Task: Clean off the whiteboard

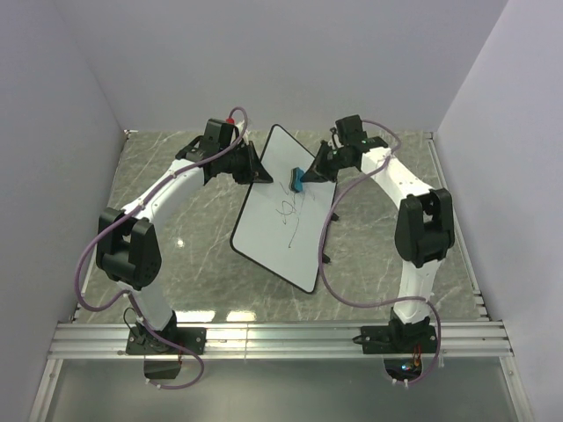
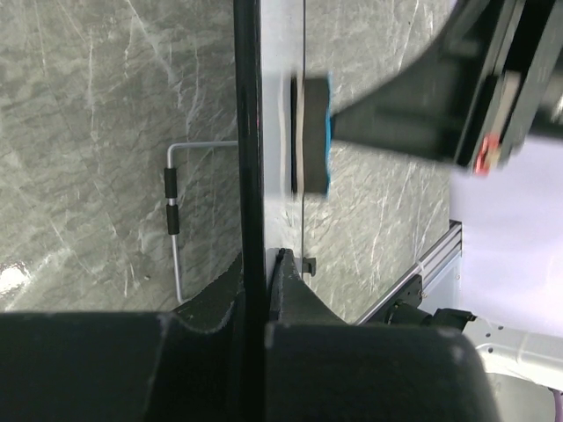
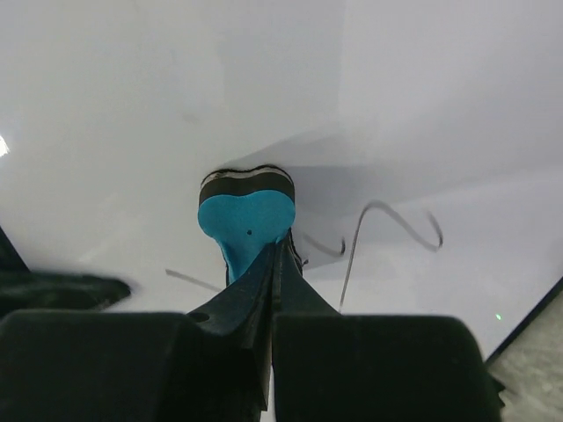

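Whiteboard (image 1: 280,239): held tilted above the table (image 1: 167,198), long axis running from its far rounded end to its near corner in the top view. Whether its feet bear on the table cannot be told.

Left gripper (image 1: 257,167): closed down on the board's black rim at the far left edge; in the left wrist view the rim is seen edge-on, pinched between the two fingers.

Right gripper (image 3: 274,257): fully closed on the blue eraser (image 1: 298,181), whose felt face is pressed flat to the board's white surface, near the far end.

Black scribbles (image 1: 288,214): unerased, near the board's middle, just nearward of the eraser along the long axis. In the right wrist view the strokes are seen beside and partly behind the eraser.

Judgement: wiping is barely begun. The right arm is the working arm and the left serves as clamp. The next stroke is judged to run down the long axis, toward the near end, across the marks.
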Robot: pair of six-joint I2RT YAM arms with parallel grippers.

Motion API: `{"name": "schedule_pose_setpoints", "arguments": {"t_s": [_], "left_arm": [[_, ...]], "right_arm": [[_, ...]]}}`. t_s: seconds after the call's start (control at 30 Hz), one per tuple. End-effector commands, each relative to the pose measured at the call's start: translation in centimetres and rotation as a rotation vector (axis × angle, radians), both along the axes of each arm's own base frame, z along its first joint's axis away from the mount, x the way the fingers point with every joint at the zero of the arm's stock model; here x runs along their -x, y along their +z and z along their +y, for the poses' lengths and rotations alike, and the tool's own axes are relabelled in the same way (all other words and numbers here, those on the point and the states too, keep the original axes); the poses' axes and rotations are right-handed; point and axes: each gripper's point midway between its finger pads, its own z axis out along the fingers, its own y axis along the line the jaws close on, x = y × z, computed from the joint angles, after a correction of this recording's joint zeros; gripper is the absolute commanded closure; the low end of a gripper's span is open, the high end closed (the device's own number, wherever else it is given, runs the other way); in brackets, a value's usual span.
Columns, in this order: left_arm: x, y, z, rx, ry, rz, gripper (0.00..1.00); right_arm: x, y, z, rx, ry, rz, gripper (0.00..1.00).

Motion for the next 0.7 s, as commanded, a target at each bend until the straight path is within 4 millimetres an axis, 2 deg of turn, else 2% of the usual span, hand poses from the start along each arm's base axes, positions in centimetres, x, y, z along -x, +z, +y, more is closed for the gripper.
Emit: {"name": "schedule_pose_setpoints", "arguments": {"t_s": [0.0,0.1,0.23,0.3,0.5,0.67], "left_arm": [[4.7,-10.0,2.2,-0.376,-0.181,0.091,1.00],[4.6,-10.0,2.0,-0.373,-0.184,0.091,1.00],[4.5,-9.8,1.9,-0.367,-0.186,0.090,1.00],[4.5,-9.9,1.8,-0.365,-0.188,0.092,1.00],[4.6,-9.8,1.6,-0.363,-0.192,0.091,1.00],[5.0,-9.6,1.5,-0.368,-0.199,0.079,1.00]], "right_arm": [[4.5,-0.4,1.2,0.048,0.105,0.024,1.00],[6.3,0.3,1.4,0.068,0.145,0.011,1.00],[9.1,1.7,3.4,0.070,0.229,-0.016,1.00],[9.3,2.7,4.2,0.086,0.250,-0.047,1.00],[6.8,4.4,5.9,0.068,0.242,-0.093,1.00],[4.0,4.3,6.4,0.087,0.205,-0.099,1.00]]}}
